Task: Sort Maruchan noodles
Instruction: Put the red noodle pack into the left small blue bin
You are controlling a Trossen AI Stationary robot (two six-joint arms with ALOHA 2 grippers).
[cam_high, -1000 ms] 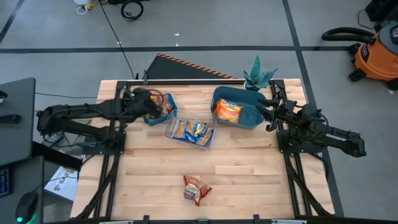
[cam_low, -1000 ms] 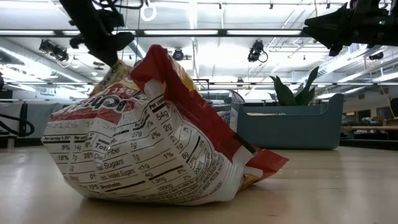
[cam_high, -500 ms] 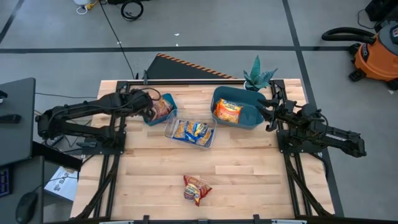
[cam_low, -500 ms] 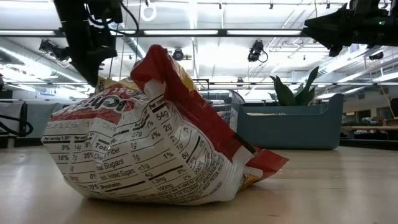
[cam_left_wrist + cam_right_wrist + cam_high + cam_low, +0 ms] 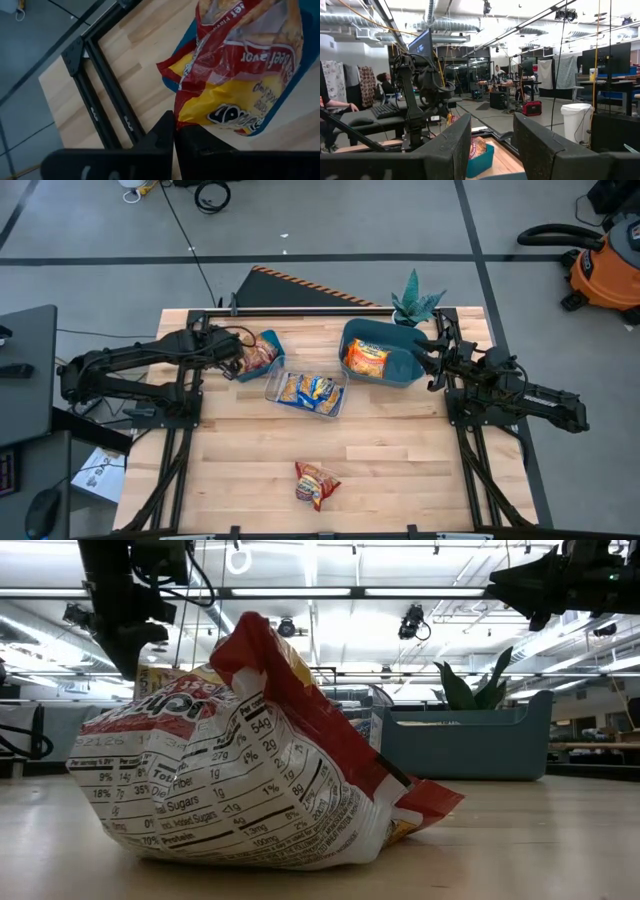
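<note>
- Left gripper [image 5: 174, 131], jaws together and holding a packet's corner, hovers just beside a small teal bin [image 5: 268, 340] at the desk's [image 5: 400, 460] back left.
- The red-and-yellow packet [image 5: 240, 75] lies in that bin, crinkled and shiny.
- Right gripper [image 5: 492, 145], jaws apart and empty, hangs by the large bin [image 5: 400, 365] holding an orange packet [image 5: 366, 358].
- A clear tray [image 5: 335, 402] holds blue-and-yellow packets [image 5: 308, 390]; one red packet [image 5: 316, 483] lies alone near the front.
</note>
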